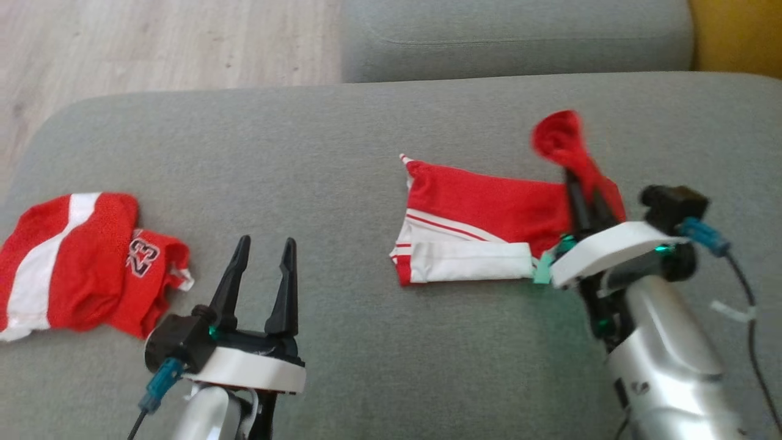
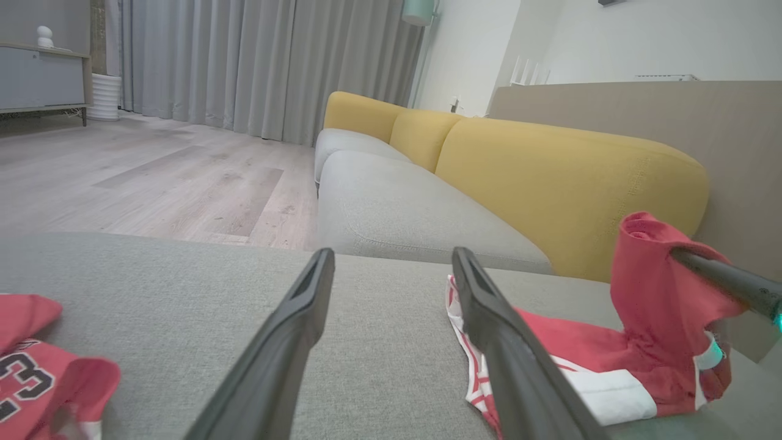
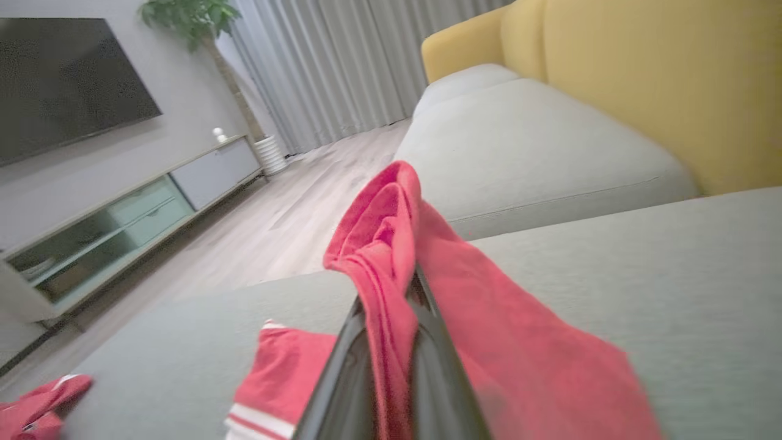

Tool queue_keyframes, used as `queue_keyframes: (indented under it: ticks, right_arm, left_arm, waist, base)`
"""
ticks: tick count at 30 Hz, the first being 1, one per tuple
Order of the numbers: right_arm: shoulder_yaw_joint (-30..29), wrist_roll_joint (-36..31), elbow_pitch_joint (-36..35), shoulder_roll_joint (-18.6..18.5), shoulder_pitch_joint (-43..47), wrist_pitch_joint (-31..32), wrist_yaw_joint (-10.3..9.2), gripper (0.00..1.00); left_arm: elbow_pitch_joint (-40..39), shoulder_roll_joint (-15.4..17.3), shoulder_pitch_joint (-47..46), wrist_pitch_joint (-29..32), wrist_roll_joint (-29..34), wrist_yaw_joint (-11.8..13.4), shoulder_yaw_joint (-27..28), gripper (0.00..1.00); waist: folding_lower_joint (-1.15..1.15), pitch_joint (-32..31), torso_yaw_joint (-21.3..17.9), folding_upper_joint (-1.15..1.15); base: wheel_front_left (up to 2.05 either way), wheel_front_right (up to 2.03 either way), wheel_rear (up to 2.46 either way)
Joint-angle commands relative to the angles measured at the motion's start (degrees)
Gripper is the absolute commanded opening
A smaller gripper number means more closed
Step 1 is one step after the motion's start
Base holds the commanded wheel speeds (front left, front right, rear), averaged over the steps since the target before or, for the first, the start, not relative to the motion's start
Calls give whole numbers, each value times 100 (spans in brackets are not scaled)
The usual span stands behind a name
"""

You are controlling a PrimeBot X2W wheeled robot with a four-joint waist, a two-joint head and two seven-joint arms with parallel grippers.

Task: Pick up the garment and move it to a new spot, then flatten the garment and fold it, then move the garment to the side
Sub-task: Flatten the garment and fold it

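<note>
Fingers of the right gripper (image 1: 585, 186) are pinched tight on a red corner of the garment (image 1: 489, 208), raising that corner off the grey cushion (image 1: 366, 134). The rest of it, red with white bands, lies flat at the centre right of the seat, just left of that gripper. The left gripper (image 1: 267, 244) hangs over bare cushion at the lower left, jaws spread wide with nothing between them, and a crumpled red jersey (image 1: 91, 256) marked 23 lies apart near the cushion's left edge.

red garments (image 1: 489, 205) (image 1: 73, 256): 2, perhaps 3 | jaws: 2 pairs | grey cushions (image 2: 183, 275) (image 2: 397, 214) (image 2: 345, 143): 3 | yellow backrests (image 2: 360, 113) (image 2: 421, 131) (image 2: 568, 183): 3
</note>
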Motion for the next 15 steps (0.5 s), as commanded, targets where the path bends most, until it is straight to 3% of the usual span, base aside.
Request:
queue_keyframes:
  ticks: [1, 9, 15]
  right_arm:
    - [392, 270, -207, 64, -121, -14, 37, 0]
    - [1251, 1170, 495, 65, -538, -310, 37, 0]
    - [1651, 1480, 1084, 66, -772, -511, 37, 0]
  left_arm:
    - [-195, 37, -193, -29, -22, 9, 149, 100]
    - [-143, 17, -307, -29, -49, 9, 12, 100]
    - [-108, 11, -370, -29, -53, 9, -111, 100]
  waist:
    - [1, 58, 147, 0]
    - [1, 281, 653, 0]
    - [1, 412, 970, 0]
  base:
    - [0, 0, 0]
    - [0, 0, 0]
    - [0, 0, 0]
